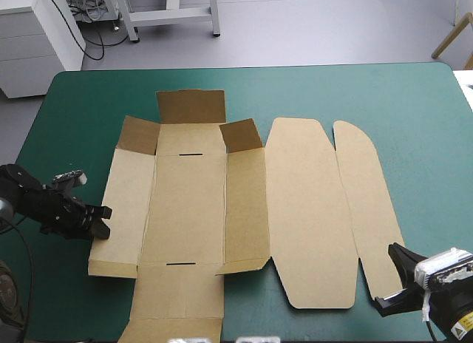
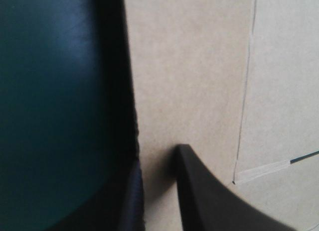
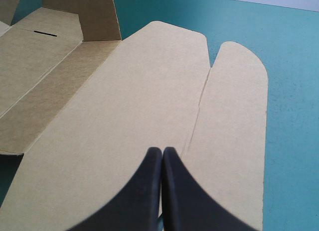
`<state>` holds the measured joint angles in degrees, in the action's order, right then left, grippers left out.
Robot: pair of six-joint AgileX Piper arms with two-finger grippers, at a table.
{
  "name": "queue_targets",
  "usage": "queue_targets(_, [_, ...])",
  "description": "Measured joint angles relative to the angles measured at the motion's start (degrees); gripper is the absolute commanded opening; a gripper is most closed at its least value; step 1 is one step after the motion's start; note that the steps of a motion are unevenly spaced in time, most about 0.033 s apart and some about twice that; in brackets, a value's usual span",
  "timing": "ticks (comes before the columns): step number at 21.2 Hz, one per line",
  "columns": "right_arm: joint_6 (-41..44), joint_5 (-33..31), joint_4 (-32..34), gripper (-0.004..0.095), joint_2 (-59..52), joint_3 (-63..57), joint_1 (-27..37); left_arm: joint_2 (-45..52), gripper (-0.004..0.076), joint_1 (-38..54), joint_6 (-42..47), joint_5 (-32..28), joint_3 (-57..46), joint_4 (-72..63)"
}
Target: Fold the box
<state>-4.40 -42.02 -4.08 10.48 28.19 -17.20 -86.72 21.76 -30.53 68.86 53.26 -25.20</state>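
Note:
The brown box (image 1: 188, 210) lies spread flat across the middle of the table, its two far corner flaps and far end flap tilted up. Two long rounded lid panels (image 1: 310, 210) stretch to its right. My left gripper (image 1: 103, 221) is at the box's left edge. In the left wrist view this left gripper (image 2: 157, 191) is partly open, one black finger (image 2: 199, 201) on top of the board (image 2: 194, 81) and the other at the edge below. My right gripper (image 1: 388, 278) sits at the near right corner of the outer lid panel (image 3: 234, 121); the right gripper (image 3: 162, 152) is shut to a pointed arch.
The teal-green cover (image 1: 414, 99) shows around the board, widest along the far side and at the right. The box's near end flap (image 1: 177, 324) reaches the table's near edge.

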Motion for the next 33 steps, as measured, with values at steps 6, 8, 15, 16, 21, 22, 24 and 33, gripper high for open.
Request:
queue_targets(6, [0.0,0.0,0.0,-0.0019,0.0,0.0,0.0,0.1,-0.001,0.0,0.0,0.4,0.1,-0.1])
queue_targets(8, [0.0,0.0,0.0,-0.0019,0.0,0.0,0.0,0.1,-0.001,0.0,0.0,0.9,0.7,-0.3])
queue_targets(15, [0.0,0.0,0.0,-0.0019,0.0,0.0,0.0,0.1,-0.001,-0.4,0.0,2.4,4.9,-1.2])
queue_targets(16, [0.0,0.0,0.0,-0.0019,0.0,0.0,0.0,0.1,-0.001,-0.4,0.0,2.4,5.0,-1.2])
queue_targets(21, [0.0,0.0,0.0,-0.0019,0.0,0.0,0.0,0.1,-0.001,-0.4,0.2,2.4,5.1,-1.4])
queue_targets(22, [0.0,0.0,0.0,-0.0019,0.0,0.0,0.0,0.1,-0.001,-0.4,0.2,2.4,5.1,-1.5])
queue_targets(24, [0.0,0.0,0.0,-0.0019,0.0,0.0,0.0,0.1,-0.001,-0.5,0.8,2.4,5.1,-2.0])
queue_targets(33, [0.0,0.5,0.0,-0.0019,0.0,-0.1,0.0,0.7,-0.001,-17.5,14.9,-2.2,6.3,13.8])
